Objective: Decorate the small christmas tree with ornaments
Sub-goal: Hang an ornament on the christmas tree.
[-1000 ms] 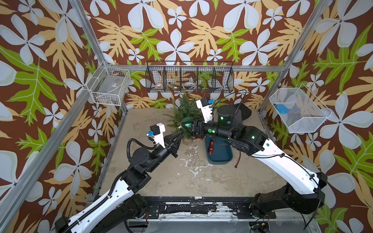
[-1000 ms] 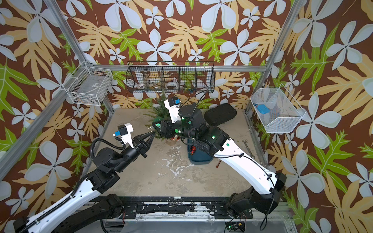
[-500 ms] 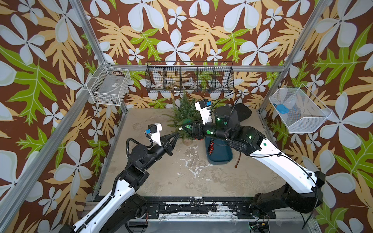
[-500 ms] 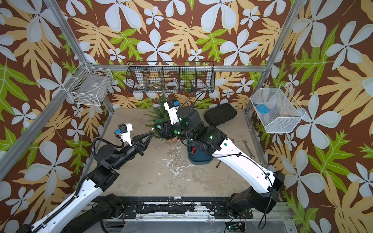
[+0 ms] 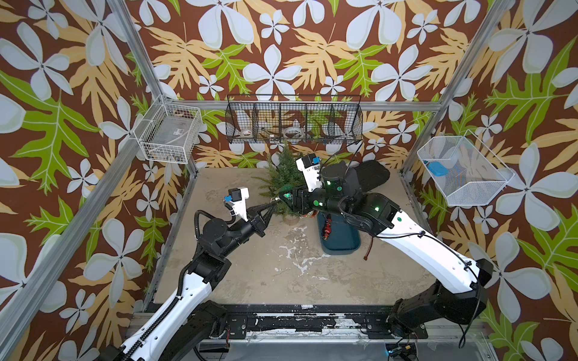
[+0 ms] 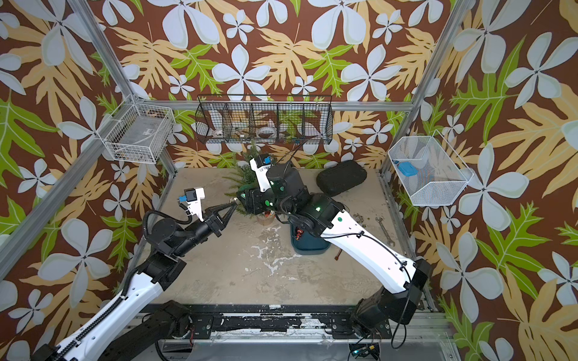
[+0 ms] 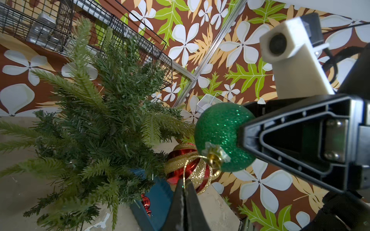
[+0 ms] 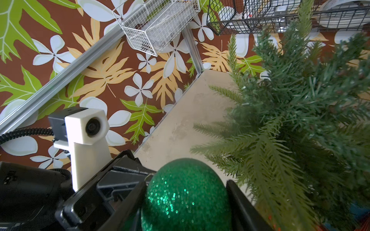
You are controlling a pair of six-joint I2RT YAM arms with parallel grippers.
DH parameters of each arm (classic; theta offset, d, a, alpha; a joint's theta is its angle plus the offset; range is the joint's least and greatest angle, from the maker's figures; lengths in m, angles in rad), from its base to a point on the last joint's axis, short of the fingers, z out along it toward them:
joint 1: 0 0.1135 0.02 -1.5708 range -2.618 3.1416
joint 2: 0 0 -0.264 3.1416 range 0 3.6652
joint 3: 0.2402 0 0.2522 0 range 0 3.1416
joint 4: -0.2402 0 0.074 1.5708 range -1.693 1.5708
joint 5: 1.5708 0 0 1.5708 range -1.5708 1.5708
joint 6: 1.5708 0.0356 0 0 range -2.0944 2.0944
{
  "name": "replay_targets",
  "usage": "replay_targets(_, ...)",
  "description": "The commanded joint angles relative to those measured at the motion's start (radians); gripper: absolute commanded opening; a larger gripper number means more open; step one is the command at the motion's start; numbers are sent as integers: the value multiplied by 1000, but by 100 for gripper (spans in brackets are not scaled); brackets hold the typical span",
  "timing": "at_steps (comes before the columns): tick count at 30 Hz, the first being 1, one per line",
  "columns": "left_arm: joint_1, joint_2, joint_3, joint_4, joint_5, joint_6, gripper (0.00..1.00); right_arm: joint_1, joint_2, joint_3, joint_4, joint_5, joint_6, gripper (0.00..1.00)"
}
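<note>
Left gripper (image 7: pixel 183 189) is pinching fully closed on the gold hanging loop (image 7: pixel 183 174) of the green glitter ball (image 7: pixel 220 136). Right gripper (image 8: pixel 185 185) is clamping that ball between partly spread fingers (the ball is filling the gap). Dark red drop (image 5: pixel 327 226) is lying in the blue tray (image 5: pixel 342 245). Red-and-gold swirled ball (image 7: pixel 176 160) is hanging on the tree's right side. Small christmas tree (image 5: pixel 283 175) is standing upright toward the back wall, its lower front branches just beside the held ball.
</note>
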Motion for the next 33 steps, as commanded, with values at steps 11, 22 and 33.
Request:
replay_targets(11, 13, 32, -2, 65, 66, -18, 0, 1, 37, 43, 8, 50, -27, 59)
replay_targets(22, 71, 85, -19, 189, 163, -109, 0, 1, 72, 95, -42, 63, -47, 59)
replay_targets(33, 116, 133, -38, 282, 247, -177, 0, 1, 99, 138, -94, 85, -57, 59)
